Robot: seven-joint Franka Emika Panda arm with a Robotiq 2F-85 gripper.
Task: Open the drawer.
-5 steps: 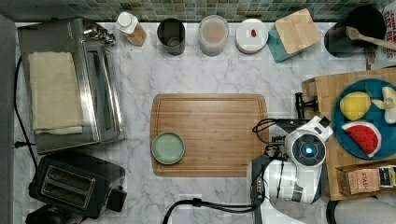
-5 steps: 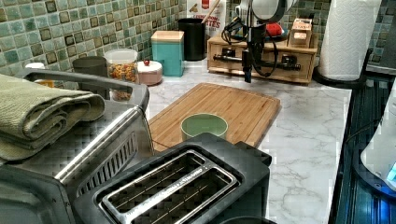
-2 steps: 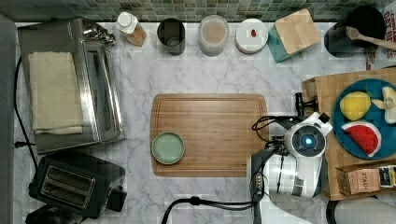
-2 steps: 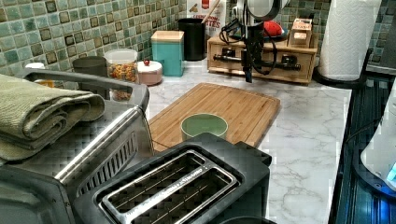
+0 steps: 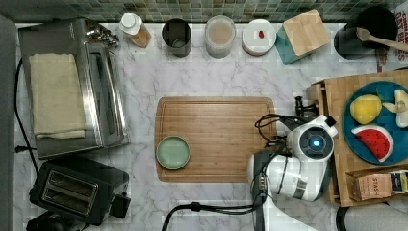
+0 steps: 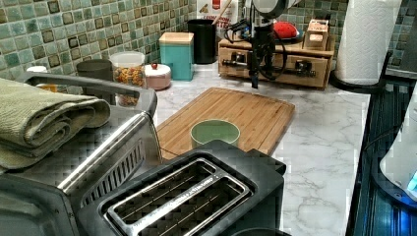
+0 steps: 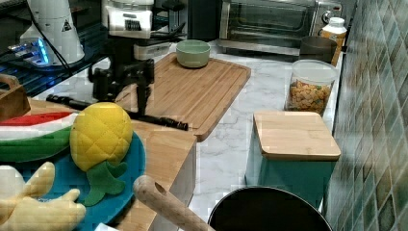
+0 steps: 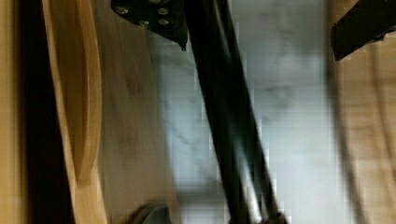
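The drawer point(image 6: 290, 65) is the light-wood front low in the wooden unit point(image 5: 332, 96) at the top view's right, with a long black bar handle point(image 7: 159, 121). My gripper point(image 7: 124, 98) hangs straight down in front of it, at the handle's level in the left view point(image 6: 254, 82). In the wrist view the handle point(image 8: 224, 116) runs between my two black fingers point(image 8: 154, 16), close to one of them and clear of the other. The gripper point(image 8: 257, 49) is open. From above, the arm's wrist point(image 5: 315, 142) hides the fingers.
A bamboo cutting board point(image 5: 216, 139) with a green bowl point(image 5: 173, 152) lies just beside the arm. A blue plate of toy fruit point(image 5: 373, 122) sits on the unit's top. Jars and canisters point(image 5: 220, 30) line the tiled wall; a toaster oven point(image 5: 72, 86) and a toaster point(image 5: 77, 190) stand at the top view's left.
The arm has shifted only slightly, toward the left view's left, staying at the handle. The drawer front has moved out a little.
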